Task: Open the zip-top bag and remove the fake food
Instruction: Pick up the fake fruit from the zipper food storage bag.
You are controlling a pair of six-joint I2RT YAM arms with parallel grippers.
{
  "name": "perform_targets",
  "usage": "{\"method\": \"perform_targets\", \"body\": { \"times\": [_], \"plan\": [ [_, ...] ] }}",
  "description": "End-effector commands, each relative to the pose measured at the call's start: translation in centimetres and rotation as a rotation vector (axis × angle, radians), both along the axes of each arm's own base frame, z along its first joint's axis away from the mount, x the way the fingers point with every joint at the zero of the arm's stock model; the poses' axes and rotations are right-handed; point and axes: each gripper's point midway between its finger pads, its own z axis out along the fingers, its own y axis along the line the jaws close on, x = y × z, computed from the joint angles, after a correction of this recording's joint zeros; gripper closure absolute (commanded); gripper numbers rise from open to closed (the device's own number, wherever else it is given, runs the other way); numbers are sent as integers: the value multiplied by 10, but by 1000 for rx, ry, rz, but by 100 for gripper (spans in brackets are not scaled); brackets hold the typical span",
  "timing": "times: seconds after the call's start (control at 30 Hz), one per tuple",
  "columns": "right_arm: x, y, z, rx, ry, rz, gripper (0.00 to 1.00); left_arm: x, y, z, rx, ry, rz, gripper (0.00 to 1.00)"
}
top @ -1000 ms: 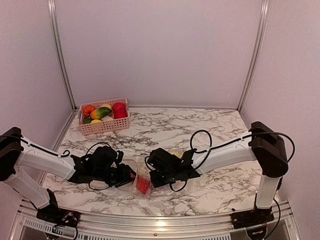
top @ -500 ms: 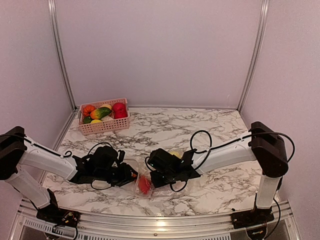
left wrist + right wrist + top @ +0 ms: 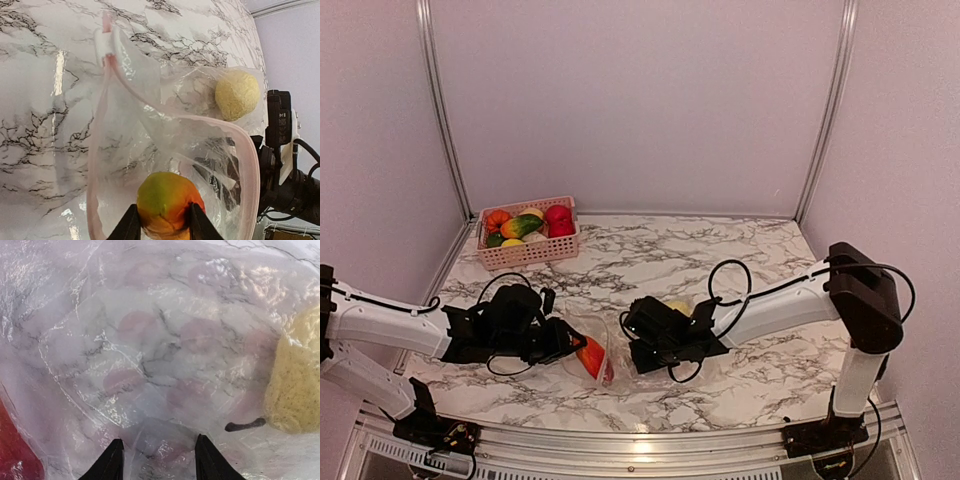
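The clear zip-top bag [image 3: 620, 338] lies near the table's front, its pink-rimmed mouth [image 3: 102, 165] gaping toward my left gripper [image 3: 582, 352]. That gripper [image 3: 164, 221] is shut on a piece of fake food, a green, orange and red mango [image 3: 162, 200], at the bag's mouth. A cream-yellow ball [image 3: 237, 94] rests deeper in the bag, also visible as the ball [image 3: 295, 390] through the film. My right gripper [image 3: 159, 445] presses on the bag's film with its fingers apart and only plastic between them. In the top view the right gripper [image 3: 640, 357] sits just right of the mango [image 3: 591, 357].
A pink slatted basket [image 3: 525, 256] with several toy fruits stands at the back left by the wall. Black cables loop off both arms above the marble table [image 3: 760, 250]. The metal front rail [image 3: 640, 440] runs close behind the arm bases.
My left gripper has closed on the mango and drawn it left, out toward the bag's mouth, with the arm pulling back. The right gripper has shifted slightly right and stays on the bag.
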Motion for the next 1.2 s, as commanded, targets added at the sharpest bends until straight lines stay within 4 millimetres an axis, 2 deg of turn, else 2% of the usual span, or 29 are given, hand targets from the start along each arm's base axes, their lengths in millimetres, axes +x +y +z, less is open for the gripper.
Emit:
{"method": "perform_targets", "body": {
  "times": [0.0,0.37,0.7,0.8,0.93,1.17],
  "plan": [
    [4,-15,2,-24,-2,-41,53,1,17,1,87,-29,23,76],
    [8,-10,9,-5,-18,-31,53,6,33,34,121,-116,51,77],
    [12,3,42,50,-62,-9,47,14,53,75,159,-195,116,76],
    [13,7,55,70,-78,-2,42,16,57,90,152,-219,137,76],
    [13,11,74,98,-106,6,30,19,62,104,152,-244,157,76],
    [14,7,106,120,-160,-3,13,29,64,130,164,-292,184,76]
  ]
}}
